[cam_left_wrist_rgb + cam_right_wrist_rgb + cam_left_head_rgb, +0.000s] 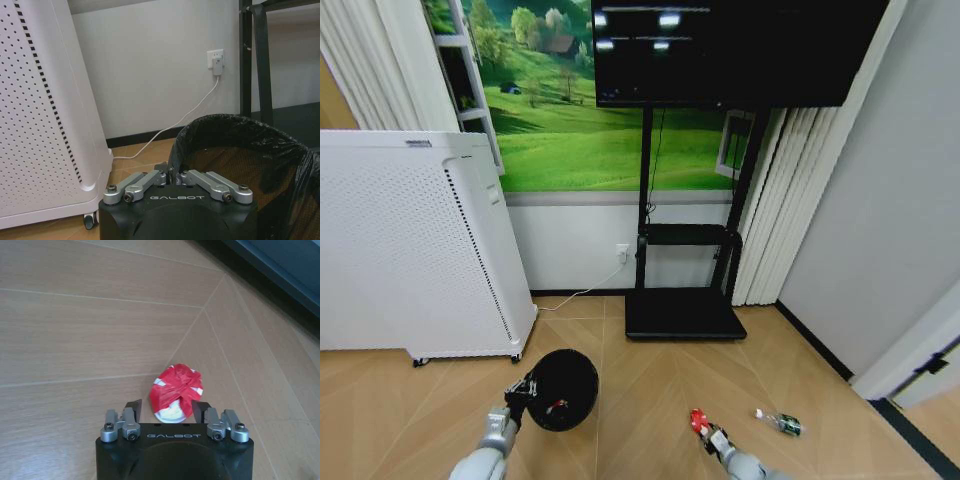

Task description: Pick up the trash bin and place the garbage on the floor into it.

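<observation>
The red-and-white scrap (176,392) is framed between the open right tool (167,409) on the floor (75,330), while the trash bin (563,388) is held clamped at its rim by the left tool (527,389).

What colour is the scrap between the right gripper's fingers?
The scrap is red with white patches, clearest in the right wrist view.

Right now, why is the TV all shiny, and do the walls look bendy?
In the head view the dark TV screen mirrors ceiling lights as bright white spots, and the wide lens bows the wall edges and curtains outward. In the left wrist view the trash bin liner has a soft sheen. In the right wrist view the floor shows a pale glare patch near the red-and-white scrap.
</observation>
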Controlling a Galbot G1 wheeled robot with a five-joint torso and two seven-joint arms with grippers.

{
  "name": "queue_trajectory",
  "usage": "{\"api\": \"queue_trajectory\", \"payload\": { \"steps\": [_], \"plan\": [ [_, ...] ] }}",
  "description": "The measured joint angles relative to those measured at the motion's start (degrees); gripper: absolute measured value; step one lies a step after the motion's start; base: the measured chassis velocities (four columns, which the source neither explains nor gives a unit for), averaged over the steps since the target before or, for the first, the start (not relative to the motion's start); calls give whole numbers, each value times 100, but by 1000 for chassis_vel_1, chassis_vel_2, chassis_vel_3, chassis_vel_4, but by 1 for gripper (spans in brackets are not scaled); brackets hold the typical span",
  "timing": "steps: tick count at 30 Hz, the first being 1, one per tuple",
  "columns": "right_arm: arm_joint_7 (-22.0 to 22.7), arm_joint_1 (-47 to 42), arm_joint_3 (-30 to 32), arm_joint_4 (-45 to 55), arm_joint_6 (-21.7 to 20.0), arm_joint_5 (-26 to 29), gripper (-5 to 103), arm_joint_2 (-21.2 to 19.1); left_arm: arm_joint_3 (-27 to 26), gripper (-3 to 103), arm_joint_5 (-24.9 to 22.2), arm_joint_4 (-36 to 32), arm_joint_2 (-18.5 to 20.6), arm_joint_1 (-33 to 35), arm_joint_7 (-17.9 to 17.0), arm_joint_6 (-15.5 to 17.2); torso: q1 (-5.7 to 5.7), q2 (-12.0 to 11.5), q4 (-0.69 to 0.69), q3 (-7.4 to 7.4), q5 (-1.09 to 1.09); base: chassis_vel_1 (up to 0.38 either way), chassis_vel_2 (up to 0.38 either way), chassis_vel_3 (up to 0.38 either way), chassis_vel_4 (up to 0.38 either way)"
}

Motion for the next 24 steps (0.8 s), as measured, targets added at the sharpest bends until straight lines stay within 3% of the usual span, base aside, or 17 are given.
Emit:
{"api": "queue_trajectory", "payload": {
  "steps": [4,7,9,24],
  "plan": [
    [-1,102,-47,-126,5,-20,75,135,-13,6,11,-3,-3,17,0,0,0,0,0,0,0,0,0,0,0],
    [-3,191,-60,-206,0,-14,80,191,-16,6,14,-14,-4,27,-1,0,0,0,1,0,0,0,0,0,0],
    [-12,359,-65,-319,-33,35,96,244,-30,6,18,-20,-4,44,-1,0,0,0,2,0,0,0,0,0,0],
    [-54,562,-42,-958,-66,-52,100,473,-16,6,53,-17,-31,46,-3,-9,0,0,0,0,0,0,0,0,0]
  ]
}}
